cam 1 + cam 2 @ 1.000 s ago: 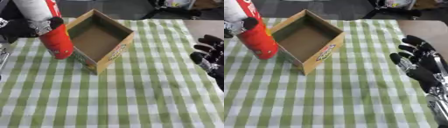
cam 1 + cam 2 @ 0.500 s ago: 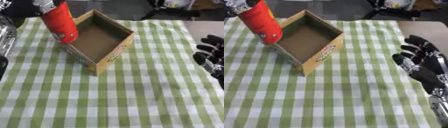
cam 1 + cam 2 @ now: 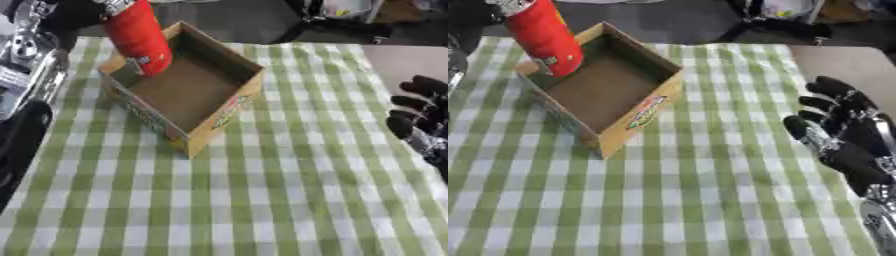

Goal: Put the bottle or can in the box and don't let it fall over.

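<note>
Left hand: black and silver, showing with its forearm at 11 o'clock, at the very top of the can; can't tell if fingers are wrapped round it.
Can: tall red metal can with a white upper part, leaning a little, its bottom end hanging just over the near-left corner of the box, at 11 o'clock in the picture.
Box: open brown cardboard box with a colourful label on its side, sitting cornerwise on the cloth, nothing seen inside.
Cloth: green and white checked tablecloth covering the table.
Right hand: black, resting at 3 o'clock, well apart from the box, fingers straight and spread, holding nothing.
Step now: probably lowering the can into the box.
How to do it well: stand the can up straight first, move it toward the middle so it misses the wall, go down slowly till the bottom sits flat, then let go gently.
What could go wrong: could tip over if let go while leaning.
</note>
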You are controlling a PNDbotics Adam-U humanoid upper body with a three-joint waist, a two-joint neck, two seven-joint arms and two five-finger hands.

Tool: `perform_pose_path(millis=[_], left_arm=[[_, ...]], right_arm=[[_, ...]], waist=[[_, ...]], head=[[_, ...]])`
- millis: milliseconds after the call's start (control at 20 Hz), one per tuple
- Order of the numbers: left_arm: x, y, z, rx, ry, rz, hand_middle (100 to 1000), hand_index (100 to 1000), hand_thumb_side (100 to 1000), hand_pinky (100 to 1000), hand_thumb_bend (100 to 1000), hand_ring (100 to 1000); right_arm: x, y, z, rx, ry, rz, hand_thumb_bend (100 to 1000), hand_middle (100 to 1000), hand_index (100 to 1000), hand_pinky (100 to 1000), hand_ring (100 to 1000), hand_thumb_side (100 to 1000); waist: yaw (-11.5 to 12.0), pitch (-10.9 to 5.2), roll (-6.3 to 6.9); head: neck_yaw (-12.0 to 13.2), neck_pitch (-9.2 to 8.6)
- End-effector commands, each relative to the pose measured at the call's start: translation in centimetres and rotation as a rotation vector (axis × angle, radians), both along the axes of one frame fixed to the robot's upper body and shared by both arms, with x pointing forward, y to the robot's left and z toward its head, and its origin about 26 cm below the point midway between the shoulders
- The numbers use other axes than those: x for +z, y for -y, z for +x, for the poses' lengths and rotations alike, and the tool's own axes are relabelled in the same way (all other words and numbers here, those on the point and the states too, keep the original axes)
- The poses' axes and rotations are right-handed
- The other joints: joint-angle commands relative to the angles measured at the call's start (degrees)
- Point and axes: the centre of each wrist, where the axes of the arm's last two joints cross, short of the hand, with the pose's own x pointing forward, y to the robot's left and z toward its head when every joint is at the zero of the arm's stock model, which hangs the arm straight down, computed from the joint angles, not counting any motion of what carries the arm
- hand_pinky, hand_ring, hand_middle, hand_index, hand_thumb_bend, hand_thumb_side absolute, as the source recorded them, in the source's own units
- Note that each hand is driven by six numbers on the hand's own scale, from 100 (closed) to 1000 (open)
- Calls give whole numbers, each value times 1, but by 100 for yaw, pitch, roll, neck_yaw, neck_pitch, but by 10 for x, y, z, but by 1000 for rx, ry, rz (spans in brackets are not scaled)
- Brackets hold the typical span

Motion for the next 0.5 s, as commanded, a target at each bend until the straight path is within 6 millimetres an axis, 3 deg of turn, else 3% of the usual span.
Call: perform_pose_path(millis=[50, 300, 500], left_arm=[[10, -2, 3, 27, 39, -14, 159, 209, 100, 149, 134, 246], [0, -6, 12, 68, 48, 4, 166, 215, 100, 152, 106, 256], [-7, -9, 17, 83, 52, 25, 218, 261, 100, 258, 150, 317]], right_arm=[[10, -1, -1, 24, 30, -10, 597, 798, 830, 792, 805, 170], [12, -4, 1, 38, 37, -8, 596, 797, 830, 792, 804, 169], [14, -7, 2, 51, 43, -7, 596, 797, 830, 792, 804, 169]], waist=[[-47, -78, -2], [-141, 7, 0], [-206, 79, 9]], head=[[25, -117], [110, -188], [128, -257]])
